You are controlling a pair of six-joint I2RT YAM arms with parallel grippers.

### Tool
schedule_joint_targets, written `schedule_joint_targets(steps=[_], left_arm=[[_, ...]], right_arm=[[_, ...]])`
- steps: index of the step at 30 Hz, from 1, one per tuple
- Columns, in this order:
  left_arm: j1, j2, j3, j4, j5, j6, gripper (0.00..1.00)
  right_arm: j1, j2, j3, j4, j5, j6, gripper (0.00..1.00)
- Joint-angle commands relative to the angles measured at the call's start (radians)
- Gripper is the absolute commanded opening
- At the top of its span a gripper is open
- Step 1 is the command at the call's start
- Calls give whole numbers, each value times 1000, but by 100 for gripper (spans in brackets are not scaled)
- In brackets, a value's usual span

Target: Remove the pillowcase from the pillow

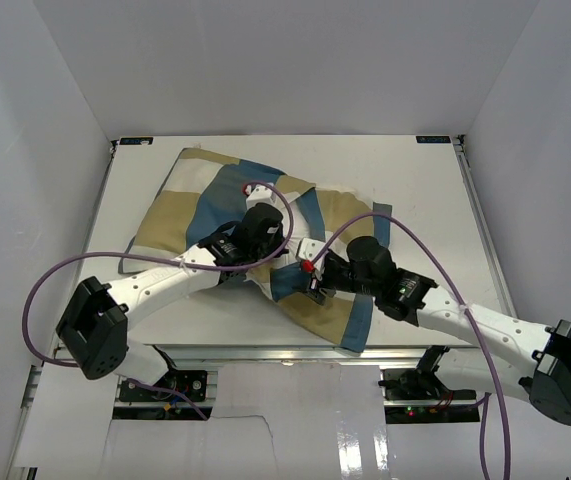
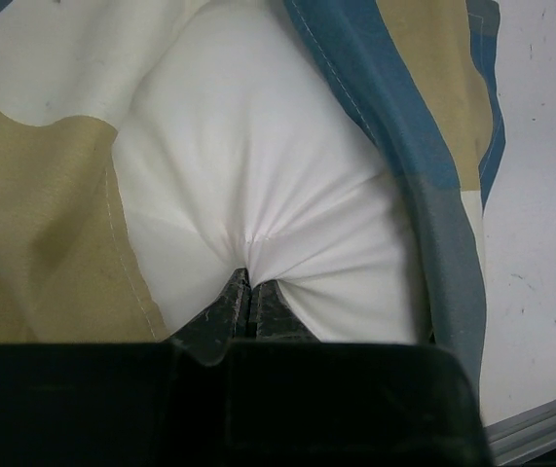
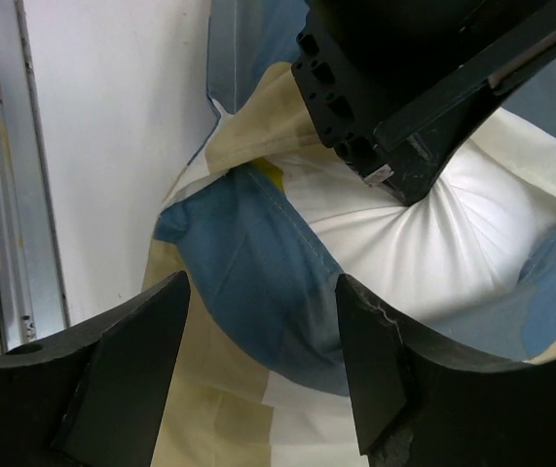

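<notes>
At the near edge of the table, two arms reach inward and meet over the middle. The left gripper has its fingers closed tight on a pinch of the one white pillow. The cloth puckers into the tips where the pillow bulges out of the opening of its cover. Facing it, the right gripper is spread wide and grips nothing, its fingers over a blue fold of the single pillowcase. I cannot tell whether they touch it. Beyond both grippers the checked cover lies rumpled and runs toward the far left of the table. Only that bulge of pillow shows.
</notes>
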Motion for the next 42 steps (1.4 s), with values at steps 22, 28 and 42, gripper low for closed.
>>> schedule_joint_targets(steps=[22,28,42], left_arm=[[146,-16,163,-30,21,-23,0],[211,87,362,-108,74,-32,0],[398,161,537,-233,144,-24,0]], right_arm=[[2,-161,-146,149,24,75,8],[31,-236,-237,135,21,198,8],[48,-293,-329,157,105,305,8]])
